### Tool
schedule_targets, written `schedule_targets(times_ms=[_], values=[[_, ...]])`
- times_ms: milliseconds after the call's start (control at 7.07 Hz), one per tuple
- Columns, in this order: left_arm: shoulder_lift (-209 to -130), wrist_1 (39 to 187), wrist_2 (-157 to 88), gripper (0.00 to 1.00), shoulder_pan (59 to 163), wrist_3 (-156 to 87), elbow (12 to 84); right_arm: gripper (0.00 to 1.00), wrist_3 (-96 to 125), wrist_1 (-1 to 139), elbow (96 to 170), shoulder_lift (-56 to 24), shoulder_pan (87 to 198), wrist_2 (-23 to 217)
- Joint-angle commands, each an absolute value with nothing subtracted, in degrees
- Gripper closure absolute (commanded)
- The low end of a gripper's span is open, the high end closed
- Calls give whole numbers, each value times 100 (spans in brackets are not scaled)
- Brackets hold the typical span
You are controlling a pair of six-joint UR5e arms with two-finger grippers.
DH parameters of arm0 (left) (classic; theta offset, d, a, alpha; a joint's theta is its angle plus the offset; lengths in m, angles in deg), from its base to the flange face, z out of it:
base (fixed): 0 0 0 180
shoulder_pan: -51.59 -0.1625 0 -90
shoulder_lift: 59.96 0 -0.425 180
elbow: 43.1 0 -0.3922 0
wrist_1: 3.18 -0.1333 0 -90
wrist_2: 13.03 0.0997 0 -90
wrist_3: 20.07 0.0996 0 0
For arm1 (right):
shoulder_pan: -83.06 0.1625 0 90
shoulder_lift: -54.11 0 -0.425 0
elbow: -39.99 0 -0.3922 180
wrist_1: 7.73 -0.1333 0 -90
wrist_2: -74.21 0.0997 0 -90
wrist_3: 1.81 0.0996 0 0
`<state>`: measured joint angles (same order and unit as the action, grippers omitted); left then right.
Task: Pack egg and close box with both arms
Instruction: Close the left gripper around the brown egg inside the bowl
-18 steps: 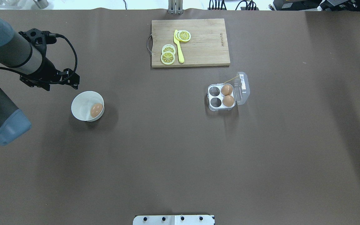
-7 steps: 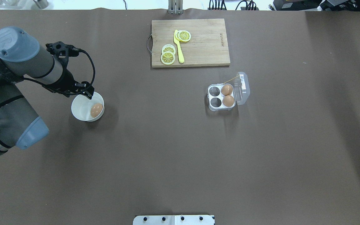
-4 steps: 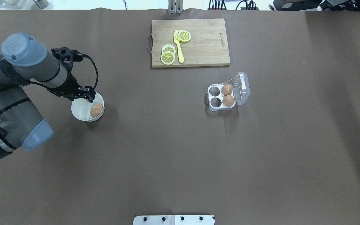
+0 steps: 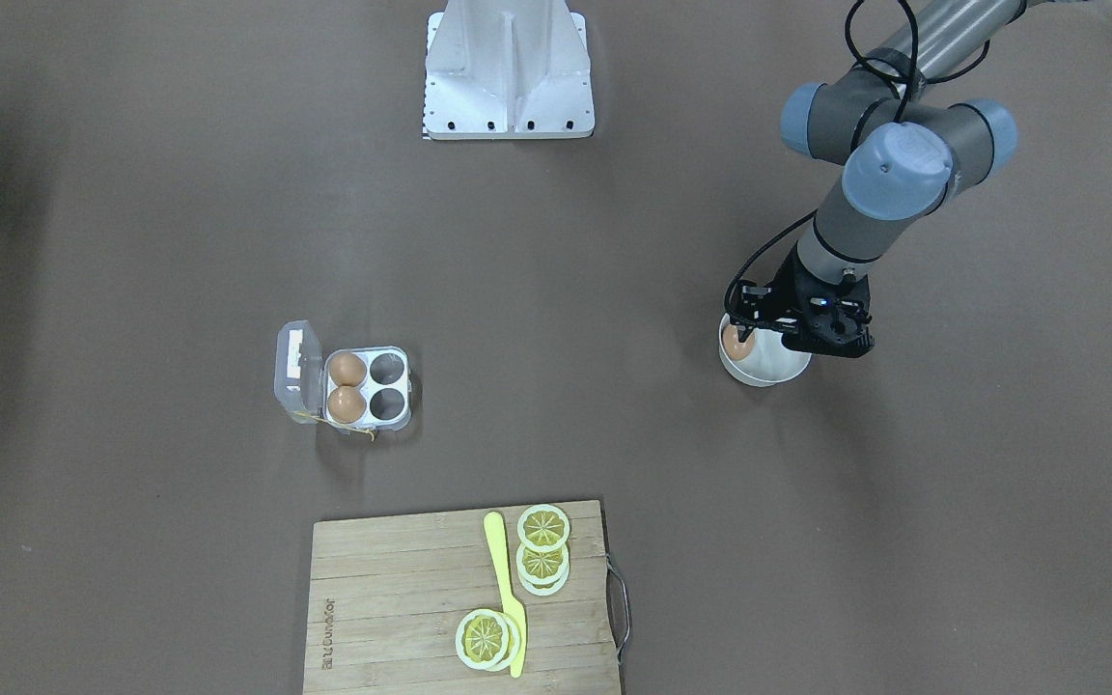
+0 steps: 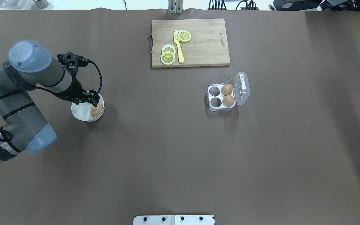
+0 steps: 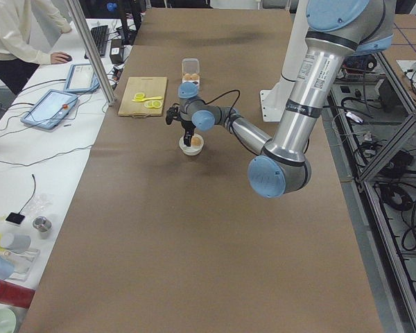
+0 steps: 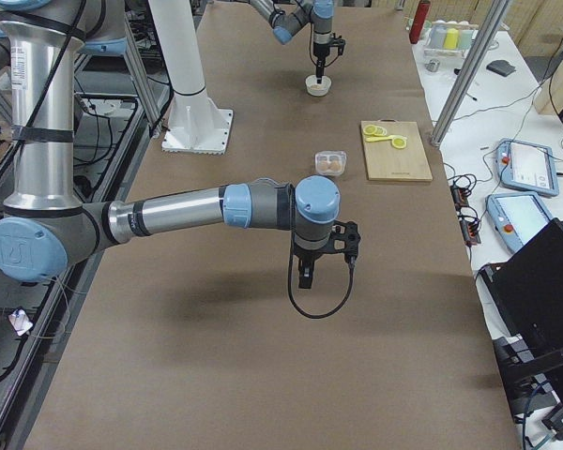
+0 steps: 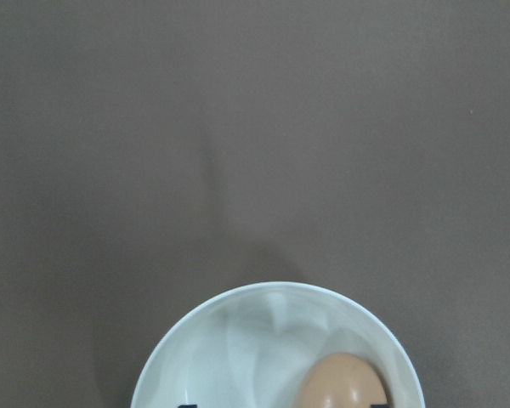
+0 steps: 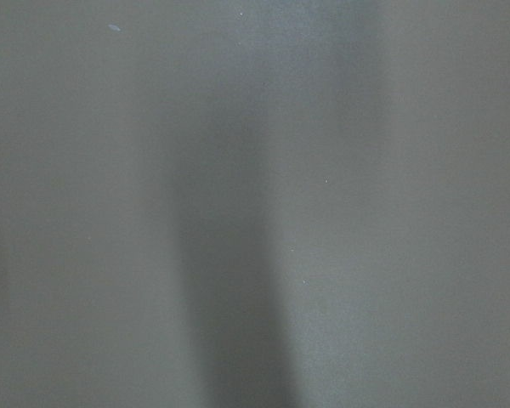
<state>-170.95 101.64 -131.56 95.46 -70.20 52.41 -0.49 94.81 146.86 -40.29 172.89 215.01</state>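
We see the left tool [image 5: 95, 103] spread, tips pointing down at the white bowl [image 5: 78, 113]. The egg [image 5: 96, 110] lies inside against the bowl's wall, ungripped. The box [image 5: 222, 108] sits well apart on the worktop [image 5: 167, 140], lid [image 5: 243, 90] open, two other eggs [image 5: 227, 90] in the lid-side cells. The right tool [image 7: 305, 278] hangs above the worktop; we cannot tell its spread.

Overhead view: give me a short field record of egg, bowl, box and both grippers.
bowl: white, on the robot's left side
egg: lying in the bowl
box: lid open, two packed eggs, two empty cells
left gripper: open, at the bowl, by the egg
right gripper: far from the box, state cannot be told
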Motion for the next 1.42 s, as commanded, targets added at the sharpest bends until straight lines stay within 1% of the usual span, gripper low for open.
schedule_targets(times_ms=[0,425,1274], values=[[-17087,10167,-13159,26,9465,-7025,5226,0,-49,9492,14695,-4029,17289,21501],[-17096,10167,-13177,26,9404,-7026,5209,0,-49,9493,14695,-4029,17289,21510],[-17237,10185,-13168,26,9307,-6999,4937,0,-49,9501,14695,-4037,17289,21501]])
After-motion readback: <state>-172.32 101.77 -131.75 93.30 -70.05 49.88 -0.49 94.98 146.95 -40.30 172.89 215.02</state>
